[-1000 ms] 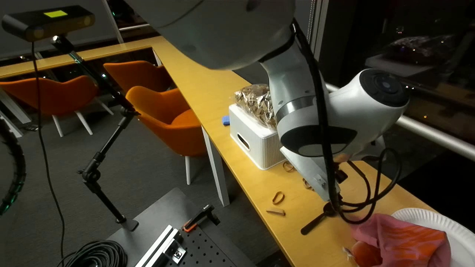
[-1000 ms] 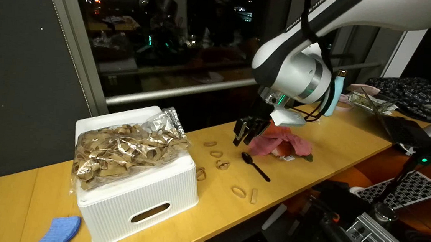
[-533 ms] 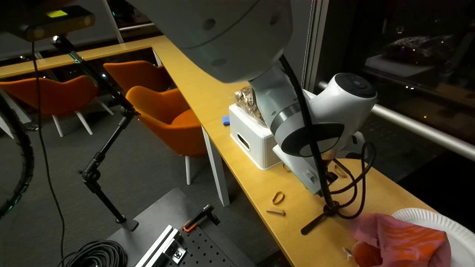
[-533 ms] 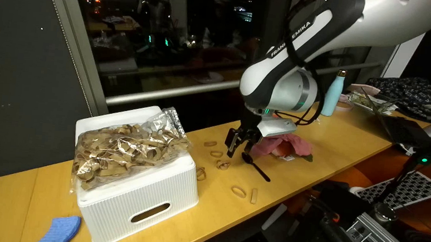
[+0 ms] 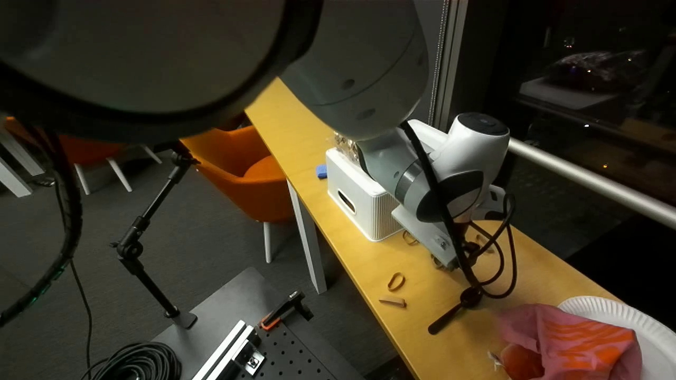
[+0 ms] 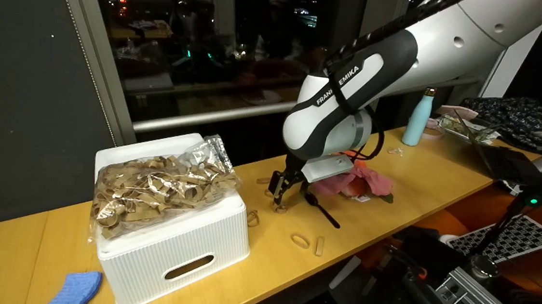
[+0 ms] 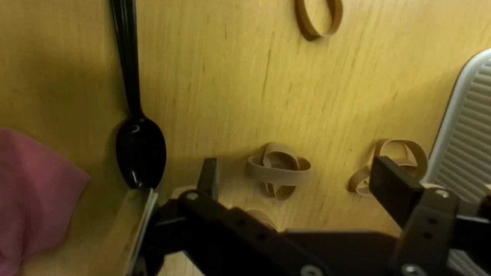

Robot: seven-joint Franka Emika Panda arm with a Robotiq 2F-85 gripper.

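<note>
Hovering above the table (image 7: 238,69), the jaws are standing wide apart, and we are seeing nothing in their grip. Below them, the crossed bands (image 7: 278,177) are lying on the table; in the wrist view they are showing in the gap between the fingertips (image 7: 208,176), apart from both and nearer to the one on that view's left. We are judging this offset to be the relation that counts: one band is running its long axis roughly along the line from fingertip to fingertip, while its partner is crossing it about squarely. How high the jaws are hanging over them, we are not managing to tell.

Around them, a second tangle (image 7: 421,158) is lying partly hidden by the other fingertip, just beside the box (image 7: 472,126), and a lone loop (image 7: 336,19) is sitting well apart towards the top of the wrist view. To the left there, the spoon (image 7: 140,142) is lying with its bowl between the nearer fingertip and the cloth (image 7: 38,199). In an exterior view, we are also seeing the bag (image 6: 166,192) resting on the box.
</note>
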